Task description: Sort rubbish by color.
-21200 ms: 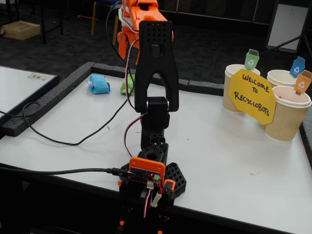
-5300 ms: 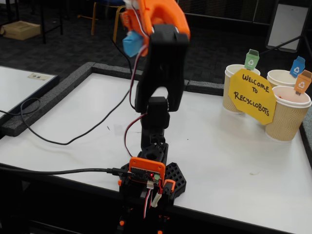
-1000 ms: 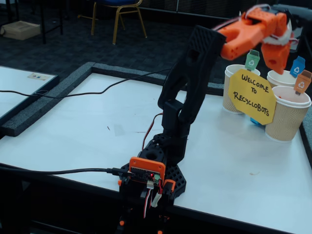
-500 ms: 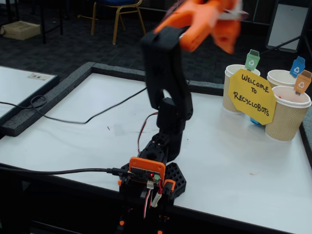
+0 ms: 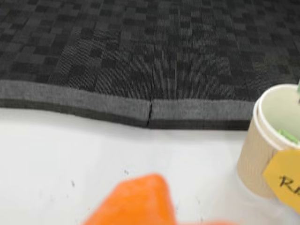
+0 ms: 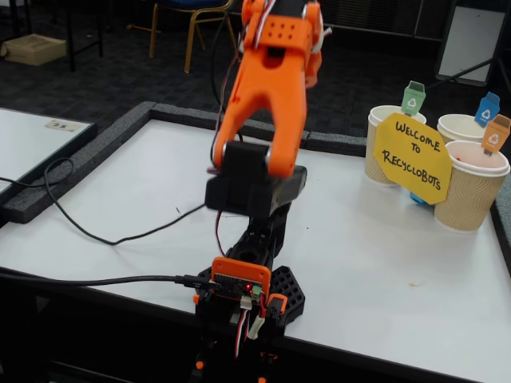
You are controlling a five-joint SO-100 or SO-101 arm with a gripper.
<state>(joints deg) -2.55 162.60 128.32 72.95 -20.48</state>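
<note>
Fixed view: the arm [image 6: 263, 104] is folded over the white tabletop [image 6: 375, 255], claw mostly out of sight.

Wrist view shows one blurred orange finger [image 5: 136, 199]; claw state unclear. Green wad [image 5: 289, 136] lies in a cropped cup [image 5: 269, 140]; a blue scrap [image 6: 417, 199] peeks from behind the sign [image 6: 411, 156].

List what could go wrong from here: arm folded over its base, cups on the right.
1. A blue scrap shows on the table under the yellow sign, outside the cups. It has probably missed and may stay unsorted.
2. The black cable loops across the table beside the arm, so a swing could snag it.
3. The cups stand crowded near the table's edge, and a low pass could tip them.
</note>
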